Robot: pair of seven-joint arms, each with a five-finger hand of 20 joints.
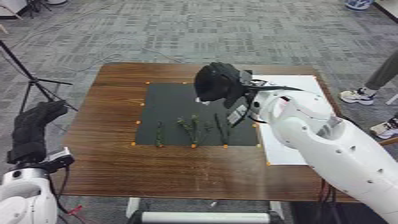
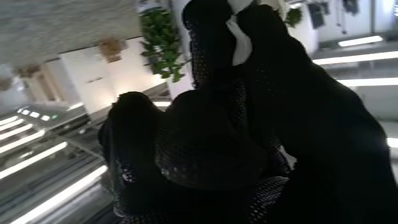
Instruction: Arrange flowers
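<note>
Pictured with the right hand (image 1: 220, 82) above the far right part of a dark mat (image 1: 169, 102) on a brown wooden table (image 1: 115, 172), the fingers mostly closed. Dotted across the mat's near half with green stems (image 1: 160, 135), lying side by side. Flanked on the right by a white sheet (image 1: 282, 150), and beyond the table's left edge by the left hand (image 1: 34, 125), relaxed and unclamped.

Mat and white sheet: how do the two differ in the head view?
The mat is dark; the sheet is white. The mat lies left of the sheet. The sheet runs longer from near to far than the mat. The mat bears green stems, while the right arm passes over the sheet. Both lie flat on the table.
</note>
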